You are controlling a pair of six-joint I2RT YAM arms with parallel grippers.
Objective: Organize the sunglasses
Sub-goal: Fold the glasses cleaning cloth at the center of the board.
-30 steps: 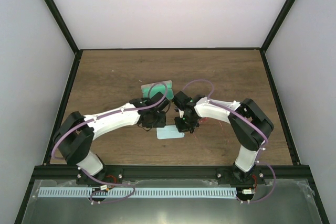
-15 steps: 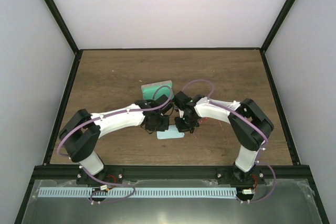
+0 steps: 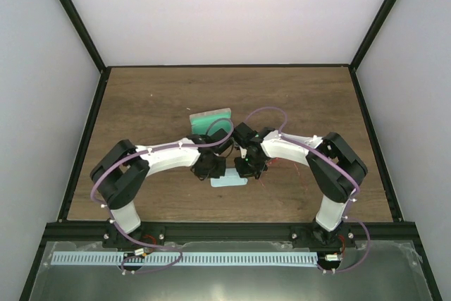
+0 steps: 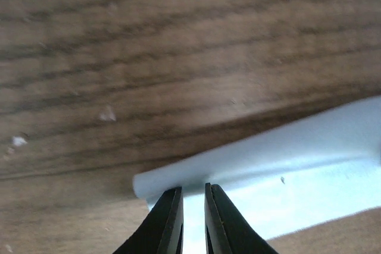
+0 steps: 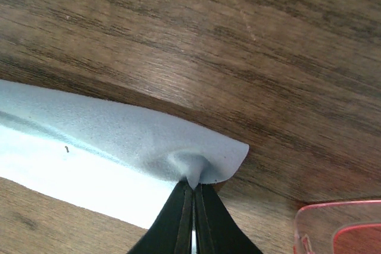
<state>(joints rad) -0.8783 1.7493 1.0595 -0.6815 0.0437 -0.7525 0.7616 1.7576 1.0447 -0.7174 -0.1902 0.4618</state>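
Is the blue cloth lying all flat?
Not quite: the cloth is mostly spread on the table, but one corner is puckered up where the right gripper is shut on it.
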